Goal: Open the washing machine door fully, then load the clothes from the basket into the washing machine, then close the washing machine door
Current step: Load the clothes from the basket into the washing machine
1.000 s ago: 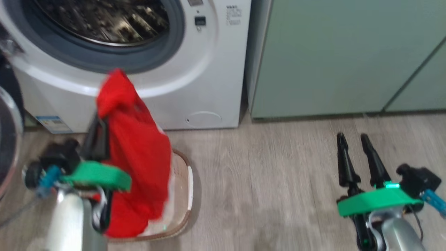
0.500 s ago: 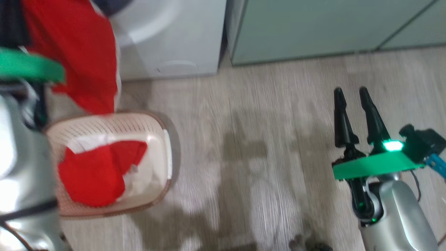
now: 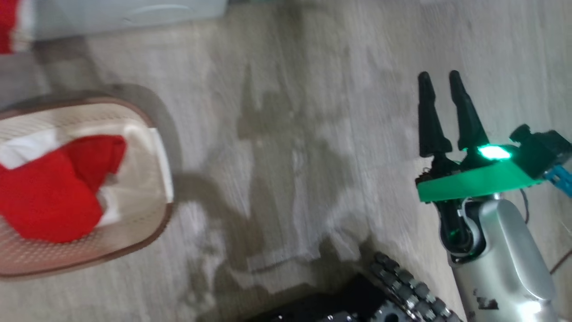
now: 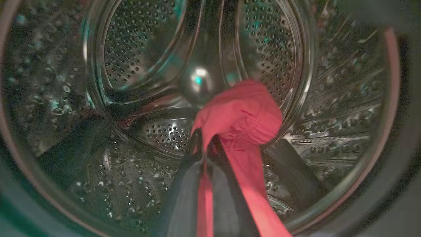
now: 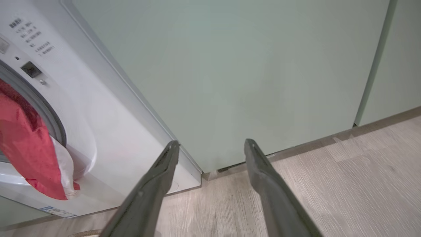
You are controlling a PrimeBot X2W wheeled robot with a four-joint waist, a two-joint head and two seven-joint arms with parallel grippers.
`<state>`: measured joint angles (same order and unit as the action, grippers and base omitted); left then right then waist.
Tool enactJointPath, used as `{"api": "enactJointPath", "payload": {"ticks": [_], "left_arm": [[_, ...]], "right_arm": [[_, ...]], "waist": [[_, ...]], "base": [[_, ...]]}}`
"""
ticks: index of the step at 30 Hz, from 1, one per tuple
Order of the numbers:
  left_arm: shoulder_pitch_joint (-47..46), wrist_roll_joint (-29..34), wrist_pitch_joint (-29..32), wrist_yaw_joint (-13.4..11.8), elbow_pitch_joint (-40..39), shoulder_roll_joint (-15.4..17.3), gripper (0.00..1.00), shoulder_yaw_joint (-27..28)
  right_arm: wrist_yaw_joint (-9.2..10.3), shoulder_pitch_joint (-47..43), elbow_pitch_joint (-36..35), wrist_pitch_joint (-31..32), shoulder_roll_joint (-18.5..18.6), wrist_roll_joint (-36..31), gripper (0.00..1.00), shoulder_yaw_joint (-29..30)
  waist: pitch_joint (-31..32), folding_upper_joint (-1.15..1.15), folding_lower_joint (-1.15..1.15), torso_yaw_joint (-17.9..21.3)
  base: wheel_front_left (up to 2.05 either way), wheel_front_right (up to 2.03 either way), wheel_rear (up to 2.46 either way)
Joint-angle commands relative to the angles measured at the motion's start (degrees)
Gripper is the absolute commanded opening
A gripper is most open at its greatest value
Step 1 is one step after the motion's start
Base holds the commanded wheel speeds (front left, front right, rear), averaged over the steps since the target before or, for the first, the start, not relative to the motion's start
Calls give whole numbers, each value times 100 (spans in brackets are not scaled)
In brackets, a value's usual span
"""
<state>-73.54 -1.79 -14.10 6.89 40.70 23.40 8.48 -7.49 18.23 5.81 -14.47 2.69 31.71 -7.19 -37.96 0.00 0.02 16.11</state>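
Observation:
My left gripper [image 4: 204,140] reaches into the washing machine's steel drum [image 4: 138,59] and is shut on a red garment [image 4: 243,112], which bunches past its fingertips. From outside, that red cloth [image 5: 26,141] hangs over the grey gasket of the white washing machine [image 5: 98,108]. The cream basket [image 3: 149,223] stands on the floor at the left, holding another red garment [image 3: 49,197] and a white one [image 3: 22,150]. My right gripper [image 3: 439,75] hovers open over the floor, far right of the basket. The washing machine door is out of view.
Pale green cabinets [image 5: 263,65] stand right of the machine. Wood-look floor [image 3: 286,134] stretches between the basket and my right arm. My own dark base [image 3: 402,286] shows at the bottom edge.
The head camera has tilted down, so the machine slid out of the top. My left arm carried the red garment from above the basket into the drum. The right gripper stayed open.

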Motion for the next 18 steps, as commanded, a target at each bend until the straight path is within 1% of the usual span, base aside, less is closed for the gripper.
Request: {"api": "enactJointPath", "payload": {"ticks": [1, 6, 11, 12, 13, 14, 15, 18], "left_arm": [[-431, 79, 77, 22, 6, 476, 0, -46], [-1379, 223, 259, 39, 576, 839, 0, -342], [-2103, 445, 323, 46, 1011, 1043, 0, -688], [-2103, 445, 323, 46, 1011, 1043, 0, -688], [-2399, 503, 243, -11, 1120, 1087, 0, -751], [-2531, 518, 181, -76, 1157, 1093, 0, -760], [-2531, 518, 181, -76, 1157, 1093, 0, -760], [-2799, 501, -2, -313, 1183, 1078, 0, -732]], "right_arm": [[0, 10, -188, -52, 19, 92, 100, -190], [0, 108, -174, -52, 19, 319, 100, -371], [0, 153, -145, -52, 19, 459, 100, -553], [0, 153, -145, -52, 19, 459, 100, -553], [0, 173, -140, -52, 19, 496, 100, -609], [0, 183, -136, -52, 19, 512, 100, -632], [0, 183, -136, -52, 19, 512, 100, -632], [0, 204, -125, -52, 19, 561, 100, -690]], "waist": [[-397, 0, -2, 373], [-636, 0, -2, 601], [-742, 0, -2, 769], [-742, 0, -2, 769], [-767, 0, -2, 820], [-774, 0, -2, 841], [-774, 0, -2, 841], [-771, 0, -2, 894]], "base": [[0, 0, 0], [0, 0, 0], [0, 0, 0], [0, 0, 0], [0, 0, 0], [0, 0, 0], [0, 0, 0], [0, 0, 0]]}}
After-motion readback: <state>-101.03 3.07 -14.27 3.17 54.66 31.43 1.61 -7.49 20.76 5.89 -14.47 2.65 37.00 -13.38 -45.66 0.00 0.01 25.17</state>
